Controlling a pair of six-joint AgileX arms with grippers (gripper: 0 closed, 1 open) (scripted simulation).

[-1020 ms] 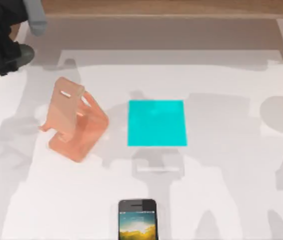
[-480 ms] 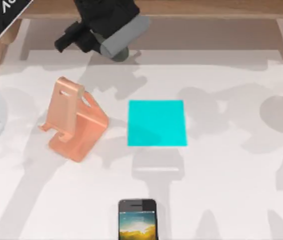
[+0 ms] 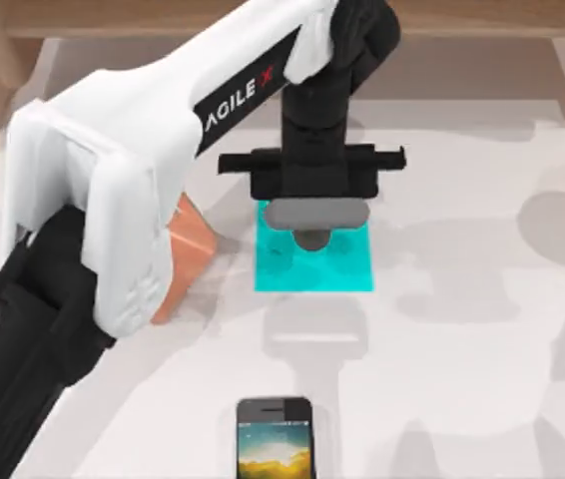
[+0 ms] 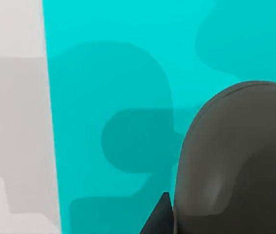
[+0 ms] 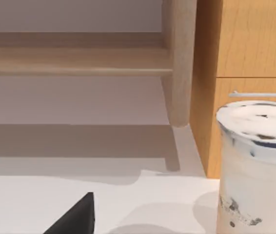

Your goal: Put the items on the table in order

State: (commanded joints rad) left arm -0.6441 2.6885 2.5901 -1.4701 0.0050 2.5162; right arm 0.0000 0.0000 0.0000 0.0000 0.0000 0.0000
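The table (image 3: 482, 379) is spreading white under everything, and the cyan pad (image 3: 347, 274) at its middle is serving as the landmark here. The left arm (image 3: 133, 200) is reaching across from the pad's left, covering most of the orange stand (image 3: 195, 244) that is sitting just left of the pad. The left gripper (image 3: 312, 215) is hanging over the pad's far half, carrying the mouse (image 3: 312, 222); the left wrist view is showing the mouse's dark grey dome (image 4: 235, 161) directly above the cyan surface, casting a shadow on it, so it is looking lifted rather than set down. The fingers themselves are hidden behind the mouse and the wrist, so I am judging the grip from the load alone.

The smartphone (image 3: 275, 439) is lying screen-up well nearer than the pad, cut off by the top view's lower edge.

As a judgement, the mouse is nearly placed but not released, and the phone is untouched; it probably belongs on the stand.

The right wrist view is looking at a wooden shelf (image 5: 79, 58) and a white cup (image 5: 255, 165); whether the right gripper is open or closed I cannot tell.
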